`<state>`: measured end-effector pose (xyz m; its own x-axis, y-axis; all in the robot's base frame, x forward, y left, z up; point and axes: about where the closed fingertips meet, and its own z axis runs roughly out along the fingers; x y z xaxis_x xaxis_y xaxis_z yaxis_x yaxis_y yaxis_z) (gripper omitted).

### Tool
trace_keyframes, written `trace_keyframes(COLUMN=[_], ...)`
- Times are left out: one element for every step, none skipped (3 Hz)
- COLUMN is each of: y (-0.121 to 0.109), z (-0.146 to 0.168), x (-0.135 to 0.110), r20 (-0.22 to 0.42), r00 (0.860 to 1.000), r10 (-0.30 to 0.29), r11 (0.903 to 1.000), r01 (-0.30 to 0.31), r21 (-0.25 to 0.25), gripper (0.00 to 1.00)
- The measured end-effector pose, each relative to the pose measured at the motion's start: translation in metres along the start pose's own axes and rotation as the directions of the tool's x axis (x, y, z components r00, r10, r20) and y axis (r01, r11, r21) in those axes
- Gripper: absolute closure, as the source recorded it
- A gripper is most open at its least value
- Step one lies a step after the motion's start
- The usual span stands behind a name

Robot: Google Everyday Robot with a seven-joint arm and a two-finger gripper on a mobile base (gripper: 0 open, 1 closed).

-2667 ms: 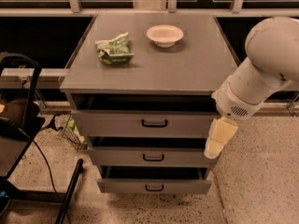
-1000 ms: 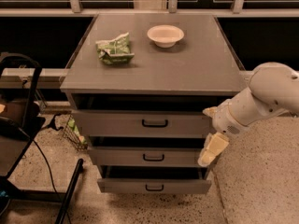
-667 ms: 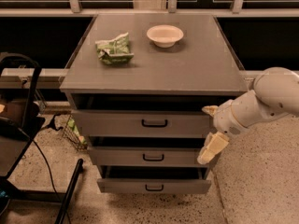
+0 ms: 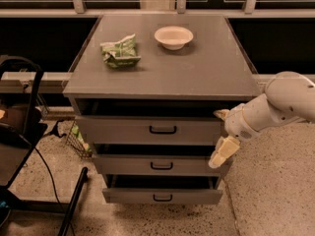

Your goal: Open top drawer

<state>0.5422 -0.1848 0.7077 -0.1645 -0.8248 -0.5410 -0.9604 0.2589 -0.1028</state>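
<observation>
Dim warm light, claw (image 4: 217,138) just right of top drawer (image 4: 118,131).

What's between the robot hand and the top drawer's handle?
Camera view: only bare top drawer front between the gripper, at its right end, and the handle.

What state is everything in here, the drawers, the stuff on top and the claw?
Top drawer: at most slightly ajar, handle untouched.
Middle drawer: likewise.
Bottom drawer: likewise.
Bowl: upright, looks empty.
Green bag: crumpled, lying on top.
Claw: beside the drawers' right edge, off every handle.
</observation>
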Motion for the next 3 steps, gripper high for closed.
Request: trace_keyframes(y=[-0.018, -0.033, -0.045], z=[0.007, 0.015, 0.028], x=[0.005, 0.006, 0.006], r20=[0.006, 0.017, 0.020], r00=[1.000, 0.999, 0.999], r10=[-0.008, -0.028, -0.048], r11=[0.9998, 0.9988, 0.9981], r01=[0.008, 0.028, 0.047], r21=[0.019, 0.041, 0.041], gripper=[0.00, 0.00, 0.00])
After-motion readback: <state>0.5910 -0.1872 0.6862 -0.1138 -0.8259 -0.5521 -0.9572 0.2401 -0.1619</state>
